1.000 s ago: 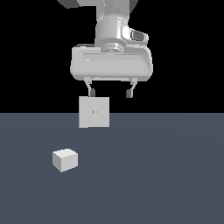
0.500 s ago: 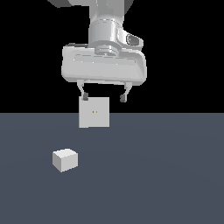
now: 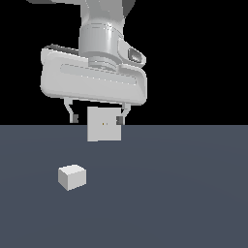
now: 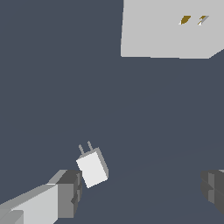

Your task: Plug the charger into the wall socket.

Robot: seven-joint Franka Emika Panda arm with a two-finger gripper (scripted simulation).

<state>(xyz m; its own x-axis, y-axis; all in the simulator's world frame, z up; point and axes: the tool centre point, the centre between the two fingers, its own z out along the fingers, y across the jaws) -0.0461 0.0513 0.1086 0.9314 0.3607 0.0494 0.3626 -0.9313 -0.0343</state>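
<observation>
Overlapping wall socket: end effector.

The gripper hangs high over the dark grey floor with its two fingers spread wide apart, nothing between them. Behind it, the wall socket stands upright, two tiny holes at its centre. The charger lies on the floor, nearer the camera and toward the exterior view's left, well apart from both

A flat, matte slate-blue floor fills the lower half, evenly lit; above its straight horizon lies plain black backdrop.
</observation>
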